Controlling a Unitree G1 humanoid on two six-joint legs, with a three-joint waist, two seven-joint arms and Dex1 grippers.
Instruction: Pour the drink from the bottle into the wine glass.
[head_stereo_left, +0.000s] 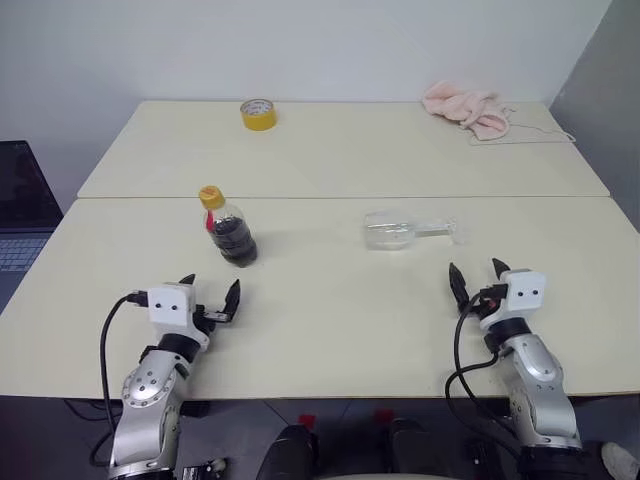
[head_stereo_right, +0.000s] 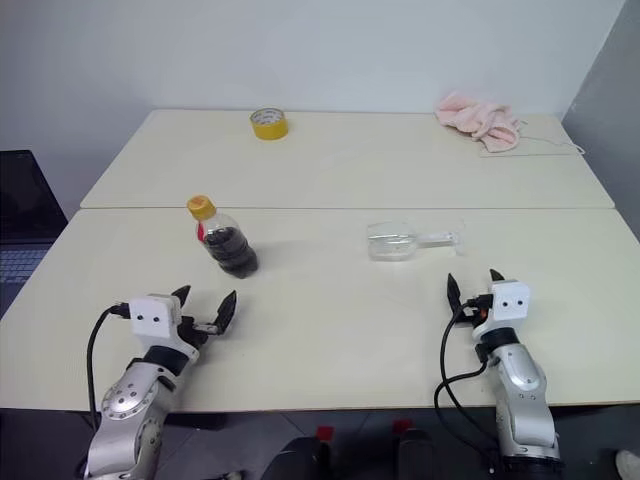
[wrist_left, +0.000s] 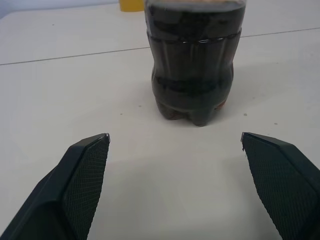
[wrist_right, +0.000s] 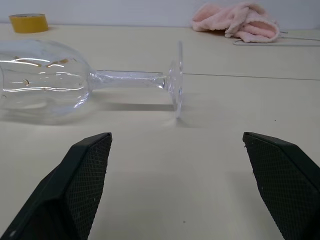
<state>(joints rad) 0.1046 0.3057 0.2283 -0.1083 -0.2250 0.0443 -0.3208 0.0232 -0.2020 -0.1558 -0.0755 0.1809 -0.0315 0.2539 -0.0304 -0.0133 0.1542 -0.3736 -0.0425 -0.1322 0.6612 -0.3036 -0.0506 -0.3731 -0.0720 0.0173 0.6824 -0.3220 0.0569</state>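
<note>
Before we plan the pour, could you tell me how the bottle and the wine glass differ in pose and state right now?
The bottle stands upright, while the wine glass lies on its side, with its foot toward the robot's right. The bottle holds dark drink; the wine glass is empty. The bottle carries a yellow-orange cap; the wine glass's bowl has no cover. Both are clear, rest on the table, and sit ahead of an open gripper, untouched.

On the 2 cream desks pushed together are 1 capped bottle of dark drink, 1 clear wine glass on its side, 1 yellow tape roll and 1 pink cloth.
</note>
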